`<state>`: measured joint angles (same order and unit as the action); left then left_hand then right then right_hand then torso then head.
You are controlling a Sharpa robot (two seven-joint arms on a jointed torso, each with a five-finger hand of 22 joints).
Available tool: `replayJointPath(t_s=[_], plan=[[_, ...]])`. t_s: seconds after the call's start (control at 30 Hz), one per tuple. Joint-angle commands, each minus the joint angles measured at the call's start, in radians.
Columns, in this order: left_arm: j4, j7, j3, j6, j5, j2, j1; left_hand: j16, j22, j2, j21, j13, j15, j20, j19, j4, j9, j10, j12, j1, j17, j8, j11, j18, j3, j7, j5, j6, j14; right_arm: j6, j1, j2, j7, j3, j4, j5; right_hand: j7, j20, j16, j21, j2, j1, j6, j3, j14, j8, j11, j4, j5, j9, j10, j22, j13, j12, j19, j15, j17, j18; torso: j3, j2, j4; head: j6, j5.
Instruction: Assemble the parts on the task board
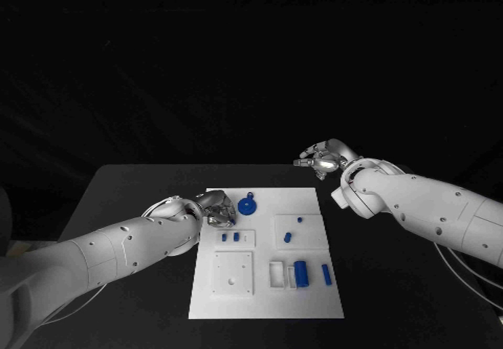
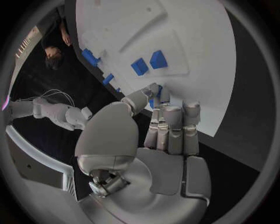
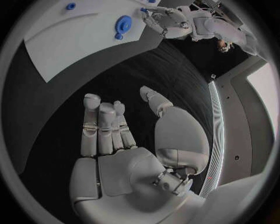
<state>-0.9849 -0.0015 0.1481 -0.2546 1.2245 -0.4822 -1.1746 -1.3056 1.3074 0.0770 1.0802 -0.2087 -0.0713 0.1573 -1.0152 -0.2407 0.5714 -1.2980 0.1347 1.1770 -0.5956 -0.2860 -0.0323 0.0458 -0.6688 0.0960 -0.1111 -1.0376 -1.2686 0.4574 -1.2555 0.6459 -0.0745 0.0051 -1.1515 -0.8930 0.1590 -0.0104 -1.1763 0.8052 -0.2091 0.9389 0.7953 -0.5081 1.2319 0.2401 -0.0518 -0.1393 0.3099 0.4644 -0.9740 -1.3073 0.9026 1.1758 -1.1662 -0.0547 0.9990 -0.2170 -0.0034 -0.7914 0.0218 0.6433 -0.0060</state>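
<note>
The white task board (image 1: 262, 291) lies mid-table. My left hand (image 1: 215, 211) hovers at its far left corner, and a small blue part (image 2: 154, 100) appears pinched between thumb and fingertips (image 2: 172, 116); the right wrist view shows that blue part (image 3: 143, 9) at the left hand (image 3: 172, 23). A round blue part with a tab (image 1: 247, 205) lies just right of this hand. Two small blue blocks (image 1: 229, 236), two blue pegs (image 1: 288, 236), a blue cylinder (image 1: 302, 273) and a blue bar (image 1: 326, 273) sit on the board. My right hand (image 1: 323, 161) hangs over the black table beyond the far right corner, fingers (image 3: 102, 128) partly curled, holding nothing.
A white square plate (image 1: 232, 273) and a small white frame (image 1: 279, 273) occupy the board's near half. Black table (image 1: 398, 291) surrounds the board on all sides. The right forearm (image 1: 419, 207) reaches in over the table's right side.
</note>
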Motion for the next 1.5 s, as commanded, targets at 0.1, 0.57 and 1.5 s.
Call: replayJointPath(t_s=[0.1,0.57,1.5], plan=[[-0.006,0.013,0.009,-0.009,0.033,0.006,0.005,-0.003,0.011,-0.006,0.004,0.001,-0.004,0.008,0.000,0.000,0.001,-0.014,-0.005,-0.001,0.001,-0.003,-0.006,0.107,-0.006,0.006,-0.004,-0.006,0.001,-0.011,0.000,0.000,0.010,0.000,-0.001,-0.003,0.007,-0.009,-0.005,-0.006,0.007,-0.005,0.001,0.000,-0.003,0.007,0.000,0.005,0.005,-0.001,0.006,-0.019,-0.001,0.005,-0.001,-0.005,-0.001,-0.045,0.0007,0.000,-0.0006,0.001,-0.001],[-0.039,0.020,0.041,-0.082,0.195,-0.004,0.005,-0.003,0.011,0.005,0.004,-0.003,-0.006,0.010,0.002,-0.006,0.001,-0.024,-0.007,0.004,0.003,-0.005,-0.004,0.104,-0.012,0.003,-0.012,-0.013,0.002,-0.012,0.001,0.000,0.011,0.000,0.003,-0.003,0.007,-0.009,-0.006,-0.006,0.007,-0.006,0.002,0.000,-0.003,0.007,0.000,0.006,0.005,-0.001,0.006,-0.019,-0.002,0.005,-0.001,-0.005,-0.002,-0.045,0.0010,0.000,0.0010,0.002,-0.001],[-0.065,-0.046,0.061,-0.092,0.348,-0.001,0.004,-0.013,0.010,0.026,0.008,-0.013,-0.013,0.017,-0.003,-0.001,0.000,-0.048,-0.007,0.009,0.003,-0.011,0.004,0.100,-0.024,-0.005,-0.042,-0.035,-0.004,-0.013,0.001,-0.001,0.011,0.000,0.003,-0.003,0.007,-0.009,-0.006,-0.006,0.008,-0.006,0.002,0.001,-0.002,0.007,0.001,0.006,0.005,-0.001,0.006,-0.019,-0.003,0.007,-0.001,-0.005,-0.002,-0.045,0.0004,-0.001,-0.0008,-0.002,0.000]])
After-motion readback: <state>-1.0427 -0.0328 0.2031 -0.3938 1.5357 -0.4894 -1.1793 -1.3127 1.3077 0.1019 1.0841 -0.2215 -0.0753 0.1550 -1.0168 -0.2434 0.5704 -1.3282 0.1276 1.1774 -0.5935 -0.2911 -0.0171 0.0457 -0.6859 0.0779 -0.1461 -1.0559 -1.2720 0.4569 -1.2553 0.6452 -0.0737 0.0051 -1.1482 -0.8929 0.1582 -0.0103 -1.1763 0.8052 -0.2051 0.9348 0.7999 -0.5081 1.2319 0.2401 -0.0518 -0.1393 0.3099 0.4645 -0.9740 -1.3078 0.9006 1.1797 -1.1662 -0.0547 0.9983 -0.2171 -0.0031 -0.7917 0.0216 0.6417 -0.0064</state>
